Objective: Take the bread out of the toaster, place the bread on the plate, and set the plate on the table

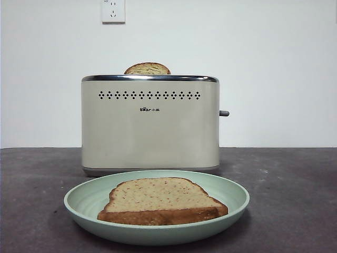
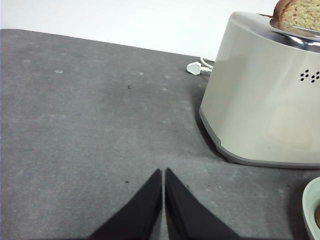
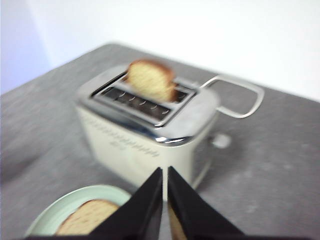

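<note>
The bread point(image 1: 160, 201) lies flat on the pale-green plate point(image 1: 84, 197), which rests on the table point(image 1: 284, 211) in front of the cream toaster point(image 1: 150, 126). A second slice point(image 1: 147, 68) with a domed top stands in the toaster's slot; it also shows in the right wrist view point(image 3: 150, 80) and in the left wrist view point(image 2: 300, 15). My left gripper point(image 2: 164, 172) is shut and empty, low over the table beside the toaster point(image 2: 265, 95). My right gripper point(image 3: 165, 172) is shut and empty, up above the toaster point(image 3: 145, 130) and plate point(image 3: 60, 210). Neither arm shows in the front view.
A white wall with a socket point(image 1: 113, 10) stands behind the table. A white power plug and cable point(image 2: 197, 67) lie behind the toaster. The toaster's lever point(image 1: 224, 113) sticks out on its side.
</note>
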You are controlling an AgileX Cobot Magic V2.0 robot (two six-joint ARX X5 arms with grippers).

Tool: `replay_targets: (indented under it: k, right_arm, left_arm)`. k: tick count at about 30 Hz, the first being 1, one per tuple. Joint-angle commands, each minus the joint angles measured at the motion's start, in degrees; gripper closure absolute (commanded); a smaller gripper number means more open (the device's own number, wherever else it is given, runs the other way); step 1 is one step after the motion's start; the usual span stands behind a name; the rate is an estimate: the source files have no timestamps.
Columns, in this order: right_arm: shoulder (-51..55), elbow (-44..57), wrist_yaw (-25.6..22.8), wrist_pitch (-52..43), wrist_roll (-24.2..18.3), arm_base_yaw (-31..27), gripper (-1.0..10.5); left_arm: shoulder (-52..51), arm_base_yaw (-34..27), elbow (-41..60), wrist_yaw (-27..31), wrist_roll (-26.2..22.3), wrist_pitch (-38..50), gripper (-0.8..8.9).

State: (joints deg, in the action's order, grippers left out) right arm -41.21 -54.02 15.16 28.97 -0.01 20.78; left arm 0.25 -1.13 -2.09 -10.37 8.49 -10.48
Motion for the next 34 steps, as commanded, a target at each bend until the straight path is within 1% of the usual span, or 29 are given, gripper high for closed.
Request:
replay_targets:
  k: [1,5,7,10,13,17,21,29,34]
  right_arm:
    - [3.3,4.5,0.9,-3.8,-0.9,-6.5,9.4]
    - [10.9,14.2,0.9,-11.8,-1.0,-15.0,9.4]
    - [14.3,18.8,0.7,-15.7,-0.9,-17.6,9.4]
    - [20.2,26.4,-2.9,-20.8,-1.0,-19.9,9.4]
    - [25.5,33.0,-6.5,-24.4,-0.8,-20.5,9.4]
    - [31.7,40.8,-6.8,-27.8,-0.4,-20.6,9.4]
    - [35.5,46.5,-6.9,-29.2,0.3,-20.7,9.4]
    - [39.8,53.5,-6.8,-28.8,4.9,-20.6,9.4]
    - [41.0,53.4,-6.9,-23.4,5.0,-20.6,9.4]
  left_arm:
    - [-0.1,-0.2,1.2,0.0,0.2,-0.6,8.06]
    - [-0.1,-0.2,1.2,0.0,0.2,-0.6,8.06]
    - [-0.1,-0.2,1.2,0.0,0.2,-0.6,8.06]
    - [-0.1,-0.2,1.2,0.0,0.2,-0.6,8.06]
    - [-0.1,-0.2,1.2,0.0,0.2,-0.6,8.06]
    - [-0.1,-0.2,1.2,0.0,0.2,-0.6,8.06]
    - [-0.1,-0.2,1.2,0.0,0.2,-0.6,8.06]
    - [-0.1,-0.2,1.2,0.0,0.2,-0.6,8.06]
    - [-0.1,-0.2,1.2,0.0,0.2,-0.6,8.06]
